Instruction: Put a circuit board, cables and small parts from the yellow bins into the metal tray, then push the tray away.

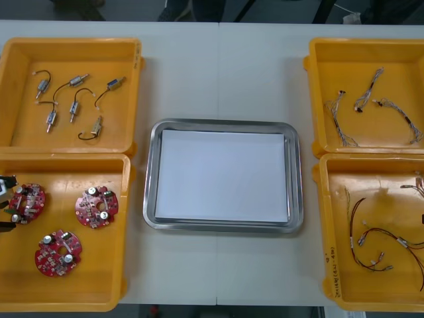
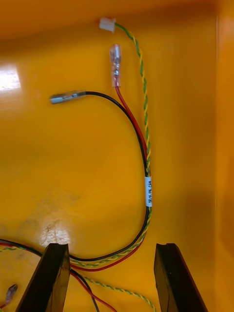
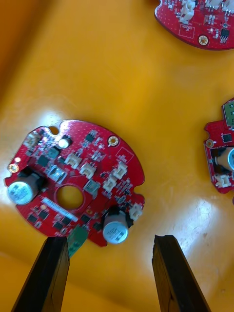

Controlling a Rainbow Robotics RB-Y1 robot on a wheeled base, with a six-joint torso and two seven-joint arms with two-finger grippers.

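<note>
Looking down at a light table (image 1: 218, 73) with four yellow bins (image 1: 20, 126), two per side. Metal tray (image 1: 151, 172) sitting dead centre between them, white inside. Left gripper (image 3: 109, 240) pointed straight down into the near left bin, fingers spread wide, hovering just by one of three round red circuit boards (image 1: 97, 206). Same deal for the right gripper (image 2: 111, 247) in the near right bin: fingers well apart, straddling a bundle of red and yellow cables (image 1: 377, 230) on the floor. Small metal parts (image 1: 78, 80) over in the far left bin.

tray (image 1: 223, 123) white-lined, centre | three red boards (image 1: 97, 206) near-left bin (image 1: 99, 278) | cables (image 2: 146, 161) right bins (image 1: 344, 59) | small parts (image 1: 78, 80) far-left bin (image 1: 119, 129)
</note>
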